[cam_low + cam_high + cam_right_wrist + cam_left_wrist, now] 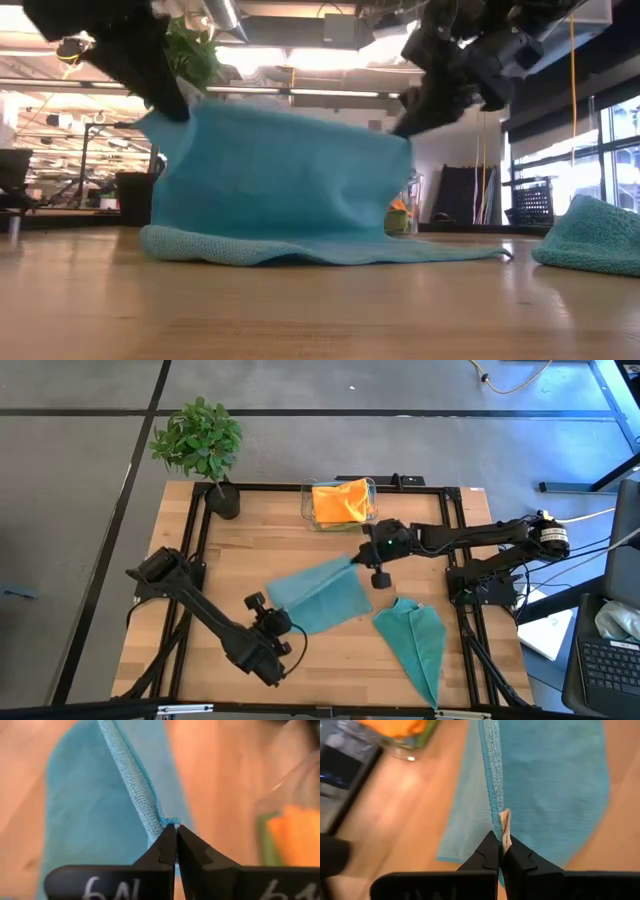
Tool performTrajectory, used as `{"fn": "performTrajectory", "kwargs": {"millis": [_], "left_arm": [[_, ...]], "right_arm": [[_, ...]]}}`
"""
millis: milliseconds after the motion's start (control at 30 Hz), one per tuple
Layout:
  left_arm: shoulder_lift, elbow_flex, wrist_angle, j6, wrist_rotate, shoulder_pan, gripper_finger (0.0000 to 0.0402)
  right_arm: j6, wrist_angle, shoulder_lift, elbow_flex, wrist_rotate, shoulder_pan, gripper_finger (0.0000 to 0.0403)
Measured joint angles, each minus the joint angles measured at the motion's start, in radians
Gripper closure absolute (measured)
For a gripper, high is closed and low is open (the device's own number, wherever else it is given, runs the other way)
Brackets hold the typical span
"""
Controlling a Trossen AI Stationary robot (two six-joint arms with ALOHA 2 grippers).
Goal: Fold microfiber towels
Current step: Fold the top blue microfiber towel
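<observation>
A teal microfiber towel (322,595) stands raised at mid-table, its upper edge (285,120) stretched between my two grippers and its lower part (320,250) lying on the wood. My left gripper (274,610) is shut on the towel's near-left corner. My right gripper (362,560) is shut on the far-right corner. A second teal towel (415,642) lies folded on the table at the near right. An orange towel (340,502) sits in a clear bin (372,488) at the far edge. My left gripper pinches the towel's corner (499,820) between its two fingers, at the hem beside a small pale tag (505,826). The fingers slant down from the near left. The corner is lifted clear and the hem runs straight away from the fingertips. My right gripper pinches the towel's other raised corner (167,820) between its two fingers, right at the thick hem. The fingers slant down from the far right. The corner is lifted clear, the cloth hangs below it, and its lower part rests on the table.
A potted plant (200,445) stands at the table's far left corner. Bare wood lies along the near edge (300,310) and at the left. A black frame rail (200,560) borders the tabletop. A laptop (605,660) lies off the table to the right.
</observation>
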Motion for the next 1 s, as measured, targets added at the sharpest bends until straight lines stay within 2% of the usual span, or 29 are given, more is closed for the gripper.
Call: {"fn": "performTrajectory", "kwargs": {"millis": [200,367,600,800,1000], "left_arm": [[0.068,0.000,0.108,0.015,0.061,0.000,0.0402],[0.122,0.000,0.180,0.060,0.104,0.004,0.0402],[0.139,0.000,0.187,0.061,0.143,0.004,0.0401],[0.134,0.058,0.143,0.149,0.188,0.003,0.0401],[0.133,0.126,0.079,0.212,0.185,0.015,0.0401]], "right_arm": [[0.068,-0.106,0.000,0.000,-0.121,0.024,0.0393],[0.096,-0.151,0.003,0.000,-0.157,0.051,0.0393],[0.118,-0.188,0.066,0.000,-0.254,0.092,0.0392],[0.117,-0.223,0.130,0.000,-0.261,0.112,0.0385],[0.095,-0.265,0.141,0.000,-0.262,0.112,0.0385]]}}
